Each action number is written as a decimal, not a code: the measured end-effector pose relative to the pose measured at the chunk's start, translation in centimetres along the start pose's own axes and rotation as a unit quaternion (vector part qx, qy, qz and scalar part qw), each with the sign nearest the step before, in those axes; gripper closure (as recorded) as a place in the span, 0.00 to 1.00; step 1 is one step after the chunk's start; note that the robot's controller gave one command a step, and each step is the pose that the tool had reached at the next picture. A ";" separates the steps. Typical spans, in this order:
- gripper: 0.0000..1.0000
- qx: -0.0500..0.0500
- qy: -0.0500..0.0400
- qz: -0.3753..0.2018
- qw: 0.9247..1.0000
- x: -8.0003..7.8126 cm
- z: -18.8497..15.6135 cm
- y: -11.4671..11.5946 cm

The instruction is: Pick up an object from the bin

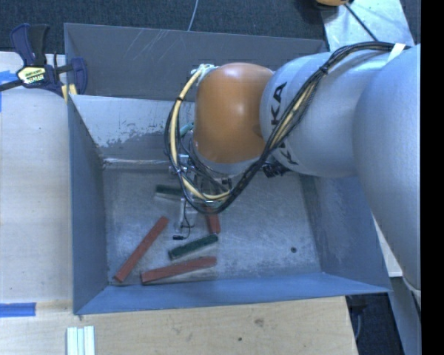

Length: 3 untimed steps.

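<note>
Zero picked so far, I reckon: fingers (183,226) hang low in the grey metal bin (89,198), can't tell clenched or released. Dark green flat stick (194,246) lies just beside them, frontward, unlifted.

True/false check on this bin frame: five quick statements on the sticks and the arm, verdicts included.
1. A diagonal reddish-brown stick lies at the lower left of the bin. True.
2. A dark green stick lies just above the lowest reddish-brown stick. True.
3. The arm enters from the view's left. False: from the right.
4. The bin holds a heap of balls. False: a few sticks.
5. The orange cover hangs over the lower right corner. False: over the upper middle.
</note>
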<state>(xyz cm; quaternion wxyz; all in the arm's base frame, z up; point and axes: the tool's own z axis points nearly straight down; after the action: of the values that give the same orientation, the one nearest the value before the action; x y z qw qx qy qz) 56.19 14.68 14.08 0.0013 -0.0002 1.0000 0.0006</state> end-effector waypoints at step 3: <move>0.00 0.000 0.001 -0.135 0.991 2.6 4.3 0.7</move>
<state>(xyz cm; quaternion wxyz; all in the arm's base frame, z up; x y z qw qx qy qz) 53.55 15.37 9.74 0.0002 -0.1348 0.9909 0.0006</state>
